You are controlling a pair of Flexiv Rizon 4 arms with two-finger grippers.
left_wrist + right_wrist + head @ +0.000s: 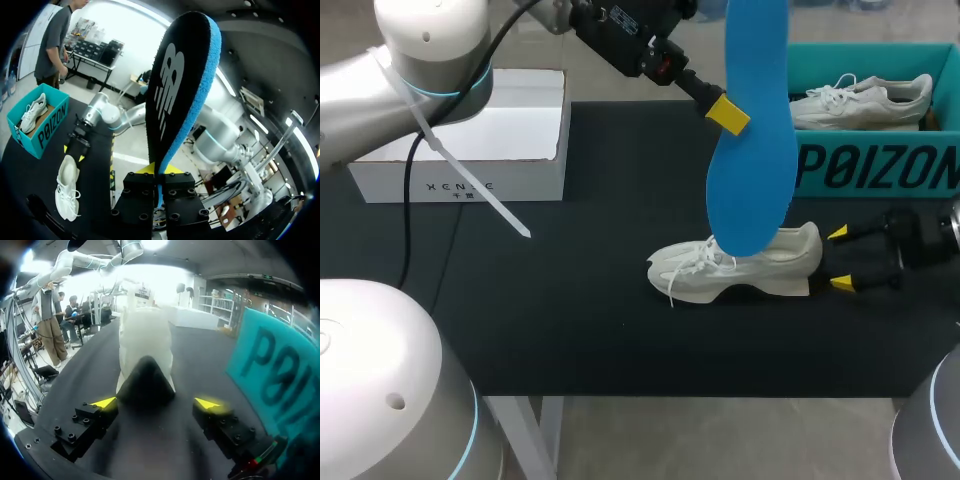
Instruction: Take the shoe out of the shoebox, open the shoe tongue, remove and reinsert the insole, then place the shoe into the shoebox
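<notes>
Head view shows my left tool (726, 113) pinching the blue insole (752, 140), holding it upright in the air over the white shoe (740, 265), which sits on the black counter (570, 300). My right tool (839, 258) rests just behind the shoe's heel, its fingers spread and gripping nothing. Behind them stands the teal shoebox (880, 165), with a second shoe (865, 98) inside.

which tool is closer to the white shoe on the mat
Right. The right tool sits open just behind the white shoe; the left tool hangs above it, holding the blue insole.
</notes>
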